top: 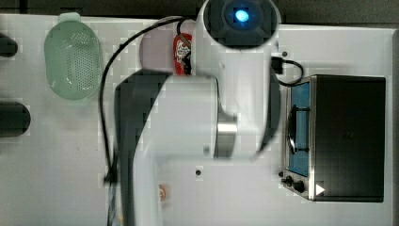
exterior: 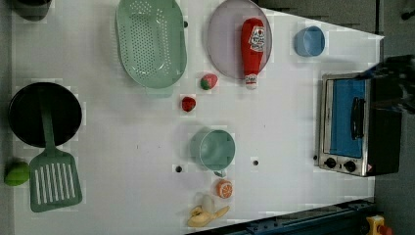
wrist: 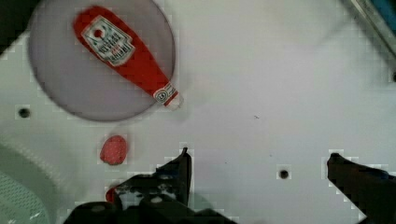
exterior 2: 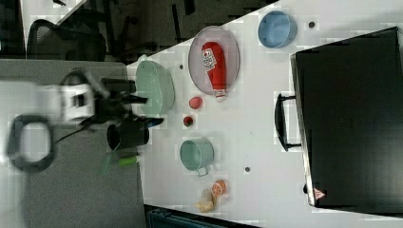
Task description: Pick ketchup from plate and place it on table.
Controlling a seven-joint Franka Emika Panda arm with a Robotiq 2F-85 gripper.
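The red ketchup bottle (exterior: 252,46) with its white label lies flat on the lilac-grey plate (exterior: 222,44), and its white cap reaches just past the rim onto the white table (exterior: 122,142). In the wrist view the ketchup (wrist: 123,51) lies diagonally across the plate (wrist: 70,84). My gripper (wrist: 259,161) is open above bare table (wrist: 261,93) beside the plate, with nothing between its fingers. The right view has the ketchup (exterior 2: 214,64) on the plate (exterior 2: 232,54). In the top view my arm covers part of the ketchup (top: 181,52) and plate (top: 155,49).
A green basket (exterior: 150,41) and two strawberry pieces (exterior: 209,81) (exterior: 188,104) lie near the plate; one piece (wrist: 113,149) is close to my finger. Also on the table are a blue bowl (exterior: 309,40), toaster oven (exterior: 352,125), green cup (exterior: 213,149), black pan (exterior: 44,115) and spatula (exterior: 54,181).
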